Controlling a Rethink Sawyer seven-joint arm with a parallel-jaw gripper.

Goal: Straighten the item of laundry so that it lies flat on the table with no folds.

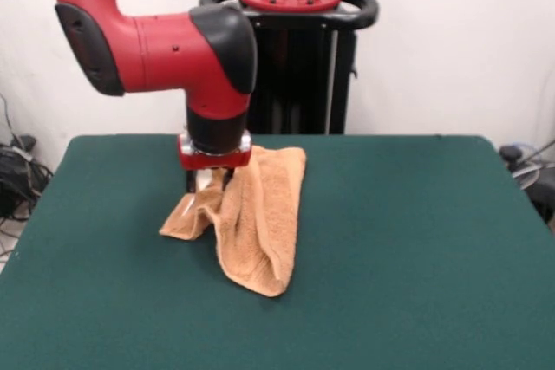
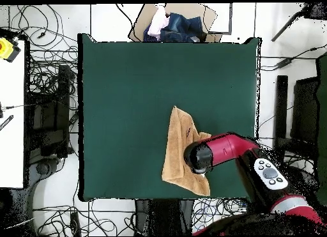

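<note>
One towel [image 1: 260, 214], light orange-tan terry cloth, lies bunched on the dark green desk [image 1: 416, 240], directly beneath the red and black arm [image 1: 156, 41]. In the front view the cloth runs as a long, doubled-over strip from the arm's wrist toward the camera, with a smaller flap splayed out beside it; the folds stand up in ridges and do not lie flat. In the overhead view the towel [image 2: 181, 148] sits near the desk edge closest to the robot's base, partly covered by the arm.

The claw [image 1: 211, 181] is lowered against the towel's far end, just under the red wrist ring. Its tips are hidden among cloth and shadow, so whether it is clenched on the fabric or released cannot be told.

Handling, as judged: terry cloth is light, soft and limp; it will drape and drag, not slide as a rigid piece, and its pile should give friction against the felt-like top. It is not fragile. A sensible hold is a free corner or the hem of the upper layer, pulled outward away from the bulk so the fold opens. Much of the flattening seems not yet done.
</note>
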